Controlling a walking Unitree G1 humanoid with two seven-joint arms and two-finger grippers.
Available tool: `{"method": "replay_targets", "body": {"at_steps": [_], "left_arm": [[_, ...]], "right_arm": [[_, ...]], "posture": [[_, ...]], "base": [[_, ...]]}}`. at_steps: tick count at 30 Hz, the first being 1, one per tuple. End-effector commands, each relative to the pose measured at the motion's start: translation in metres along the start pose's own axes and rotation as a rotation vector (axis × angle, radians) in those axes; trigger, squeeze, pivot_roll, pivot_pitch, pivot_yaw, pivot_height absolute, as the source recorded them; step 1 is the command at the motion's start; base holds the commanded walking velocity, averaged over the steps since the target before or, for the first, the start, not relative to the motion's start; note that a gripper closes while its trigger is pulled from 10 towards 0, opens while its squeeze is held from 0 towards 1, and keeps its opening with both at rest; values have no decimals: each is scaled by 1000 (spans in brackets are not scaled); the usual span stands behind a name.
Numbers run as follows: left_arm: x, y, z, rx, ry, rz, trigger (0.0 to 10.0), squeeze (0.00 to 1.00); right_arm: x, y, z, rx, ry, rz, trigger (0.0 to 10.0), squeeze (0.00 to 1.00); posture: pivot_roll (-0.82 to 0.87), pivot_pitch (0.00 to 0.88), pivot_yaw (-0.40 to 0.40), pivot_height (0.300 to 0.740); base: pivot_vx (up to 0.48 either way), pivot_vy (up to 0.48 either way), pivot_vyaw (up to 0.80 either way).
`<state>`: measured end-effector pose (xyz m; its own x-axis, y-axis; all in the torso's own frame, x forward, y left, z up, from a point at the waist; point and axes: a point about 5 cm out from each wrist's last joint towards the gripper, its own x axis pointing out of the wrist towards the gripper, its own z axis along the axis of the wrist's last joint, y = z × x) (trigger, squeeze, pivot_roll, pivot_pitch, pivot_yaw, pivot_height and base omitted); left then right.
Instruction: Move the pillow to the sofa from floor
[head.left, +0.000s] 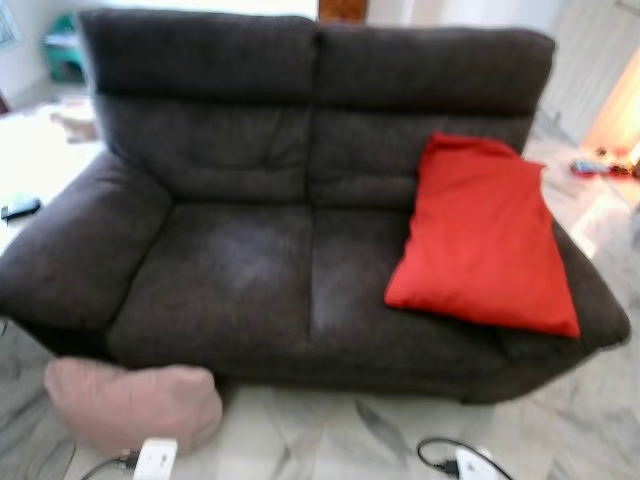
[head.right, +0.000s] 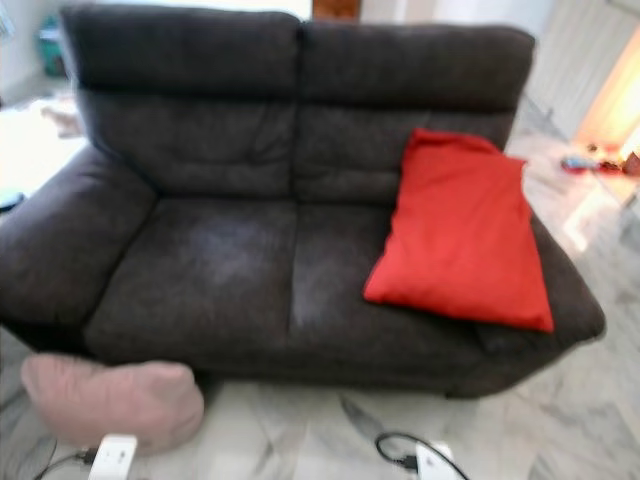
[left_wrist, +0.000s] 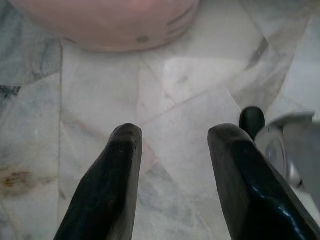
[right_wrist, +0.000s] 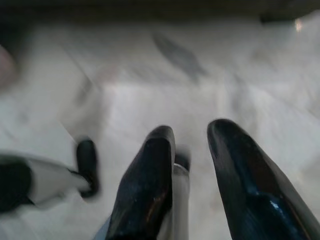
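A pale pink pillow (head.left: 130, 402) lies on the marble floor against the front left corner of the dark grey sofa (head.left: 240, 280). A red pillow (head.left: 480, 235) leans on the sofa's right seat and armrest. In the left wrist view my left gripper (left_wrist: 175, 132) hangs open over the floor tiles, with the pink pillow (left_wrist: 105, 22) a short way beyond its fingertips. My right gripper (right_wrist: 192, 129) is also open above bare floor in front of the sofa, holding nothing. White wrist parts (head.left: 155, 460) show at the lower edge of the eye views.
The sofa's left seat cushion is bare. Black cables (head.left: 445, 455) run by my arms near the floor. Small objects (head.left: 590, 165) lie on the floor at the far right, and a dark item (head.left: 20, 208) sits left of the sofa.
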<state>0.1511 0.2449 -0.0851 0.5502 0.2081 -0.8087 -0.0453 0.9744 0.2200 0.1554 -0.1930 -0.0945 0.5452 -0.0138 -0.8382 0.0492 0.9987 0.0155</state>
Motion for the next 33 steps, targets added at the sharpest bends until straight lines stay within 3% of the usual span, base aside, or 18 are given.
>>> {"method": "replay_targets", "body": {"at_steps": [1,29,33], "left_arm": [[1,-6,3,5,-5,-18,10000,0],[1,-3,2,-7,0,-11,10000,0],[1,-4,2,-8,0,-12,10000,0]], "right_arm": [[-3,-11,-7,15,19,-35,10000,0],[-6,-18,-14,-15,39,-29,10000,0],[-4,-13,-12,-2,35,-27,10000,0]], "posture": [[-12,0,-29,740],[-6,0,-29,740],[-6,0,-30,740]], "base": [[0,345,0],[0,348,0],[0,351,0]]}}
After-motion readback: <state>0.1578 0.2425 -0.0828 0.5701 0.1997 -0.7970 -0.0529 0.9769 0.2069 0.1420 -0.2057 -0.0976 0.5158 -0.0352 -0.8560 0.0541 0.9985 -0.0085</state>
